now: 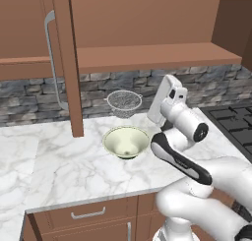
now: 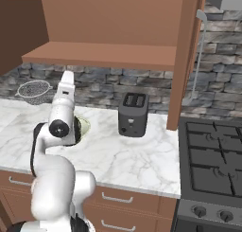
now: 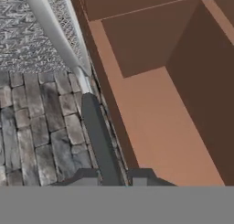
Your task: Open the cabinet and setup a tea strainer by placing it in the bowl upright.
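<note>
Left base view, cabinet (image 1: pixel 66 63) door swung open, tea strainer (image 1: pixel 124 103) held in the air above the bowl (image 1: pixel 126 141) on the marble counter (image 1: pixel 54 166), right base view, black toaster (image 2: pixel 133 114) right of the arm, hand view, jaws closed on the strainer's dark handle (image 3: pixel 98 138), mesh at far left.

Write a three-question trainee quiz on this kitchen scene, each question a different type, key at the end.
1. True or false: the tea strainer is already resting inside the bowl.
2. What does the tool hold by its dark handle?
A. the toaster
B. the tea strainer
C. a cabinet handle
3. Fill in: the cabinet doors stand ____.

Key:
1. False; it hangs in the air above and behind the bowl.
2. B
3. open
</note>
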{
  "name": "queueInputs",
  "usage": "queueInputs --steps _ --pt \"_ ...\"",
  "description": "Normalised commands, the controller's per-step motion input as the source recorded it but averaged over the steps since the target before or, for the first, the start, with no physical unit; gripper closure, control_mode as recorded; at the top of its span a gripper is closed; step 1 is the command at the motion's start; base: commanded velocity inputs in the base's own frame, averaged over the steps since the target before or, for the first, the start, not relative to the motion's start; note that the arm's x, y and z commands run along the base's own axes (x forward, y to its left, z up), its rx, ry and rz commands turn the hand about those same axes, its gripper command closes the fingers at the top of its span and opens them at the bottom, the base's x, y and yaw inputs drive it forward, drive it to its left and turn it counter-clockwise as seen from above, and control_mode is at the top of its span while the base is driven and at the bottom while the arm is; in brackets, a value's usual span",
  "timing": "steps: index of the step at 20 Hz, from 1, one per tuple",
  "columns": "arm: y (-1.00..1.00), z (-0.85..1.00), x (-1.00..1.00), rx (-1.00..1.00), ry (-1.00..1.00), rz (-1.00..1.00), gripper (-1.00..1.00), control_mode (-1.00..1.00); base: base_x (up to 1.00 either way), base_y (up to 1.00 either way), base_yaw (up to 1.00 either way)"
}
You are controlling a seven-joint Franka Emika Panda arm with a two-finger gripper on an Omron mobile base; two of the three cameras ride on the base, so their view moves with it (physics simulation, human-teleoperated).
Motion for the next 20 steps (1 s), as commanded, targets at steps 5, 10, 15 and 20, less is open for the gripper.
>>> queueInputs --steps 5,10,15,20 --pt "-0.45 -0.61 0.84 -0.04 0.01 0.18 1.0 -1.0 0.0 0.0 0.0" --pt "-0.34 -0.63 0.54 -0.04 0.0 0.24 1.0 -1.0 0.0 0.0 0.0" --pt "-0.27 -0.6 0.42 -0.07 0.0 0.25 1.0 -1.0 0.0 0.0 0.0" --pt "-0.01 -0.29 0.09 -0.13 -0.03 0.1 1.0 -1.0 0.0 0.0 0.0"
